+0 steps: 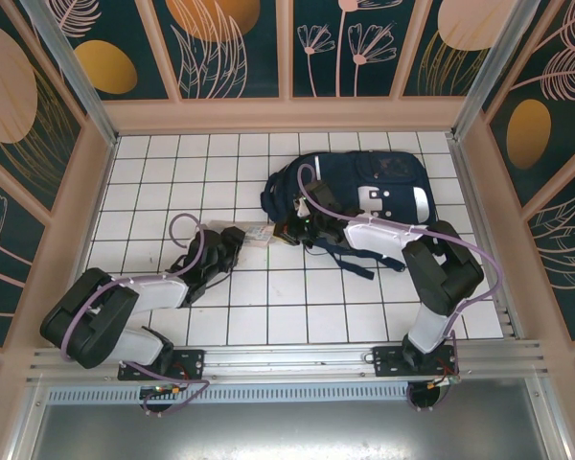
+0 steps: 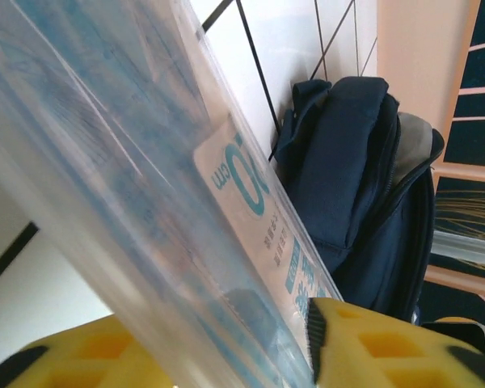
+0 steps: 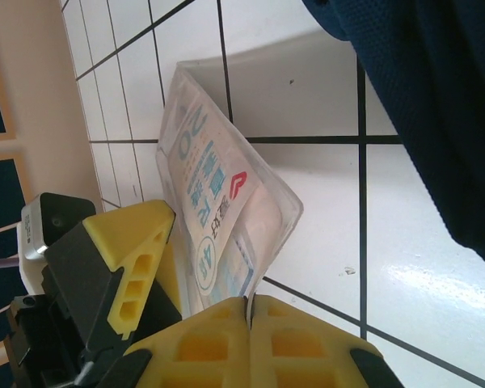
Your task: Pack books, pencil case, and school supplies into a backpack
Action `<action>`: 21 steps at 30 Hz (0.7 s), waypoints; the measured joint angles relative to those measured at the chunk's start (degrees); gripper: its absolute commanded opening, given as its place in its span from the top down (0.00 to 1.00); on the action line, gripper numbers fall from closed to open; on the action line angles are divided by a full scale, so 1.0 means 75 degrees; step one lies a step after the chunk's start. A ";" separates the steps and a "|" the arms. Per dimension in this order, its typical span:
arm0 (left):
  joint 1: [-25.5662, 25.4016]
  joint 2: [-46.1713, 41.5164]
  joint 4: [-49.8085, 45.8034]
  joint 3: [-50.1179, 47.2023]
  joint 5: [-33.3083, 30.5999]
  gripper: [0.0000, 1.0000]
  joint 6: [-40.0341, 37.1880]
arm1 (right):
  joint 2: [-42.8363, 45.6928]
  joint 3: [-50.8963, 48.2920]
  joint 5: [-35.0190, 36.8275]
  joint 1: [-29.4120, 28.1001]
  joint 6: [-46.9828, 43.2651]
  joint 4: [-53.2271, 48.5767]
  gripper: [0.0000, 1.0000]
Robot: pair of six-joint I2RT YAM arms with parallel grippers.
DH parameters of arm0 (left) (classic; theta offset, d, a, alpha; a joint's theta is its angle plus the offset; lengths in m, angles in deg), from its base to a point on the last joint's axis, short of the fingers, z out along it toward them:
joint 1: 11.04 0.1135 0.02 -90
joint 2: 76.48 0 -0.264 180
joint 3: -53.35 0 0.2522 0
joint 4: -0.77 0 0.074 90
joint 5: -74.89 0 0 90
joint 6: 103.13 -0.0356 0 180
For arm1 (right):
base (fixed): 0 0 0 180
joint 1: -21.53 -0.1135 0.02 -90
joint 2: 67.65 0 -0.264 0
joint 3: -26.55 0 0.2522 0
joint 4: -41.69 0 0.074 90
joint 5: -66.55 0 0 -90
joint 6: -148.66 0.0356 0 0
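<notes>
The navy backpack (image 1: 383, 182) lies on the tiled table at the back right, with its straps toward the front. To its left, a clear packet of school supplies (image 1: 258, 233) is held off the tiles between both grippers. My left gripper (image 1: 232, 238) has its yellow fingers on either side of the packet (image 2: 145, 202), one pad (image 2: 314, 327) pressing its printed face. My right gripper (image 3: 249, 303) is shut on the packet's thin plastic edge (image 3: 214, 186), with the backpack (image 3: 420, 81) just beyond. The books and pencil case are out of view.
White tiles (image 1: 268, 307) stretch in front of and to the left of the backpack. Patterned walls with a wooden sill (image 1: 287, 115) enclose the back and sides. A metal rail (image 1: 287, 359) carrying the arm bases runs along the near edge.
</notes>
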 measured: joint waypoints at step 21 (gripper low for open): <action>0.0061 -0.0877 -0.2530 0.1355 -0.0396 1.00 -0.1387 | 0.0000 0.2229 0.2122 -0.0119 -0.2273 -0.2678 0.52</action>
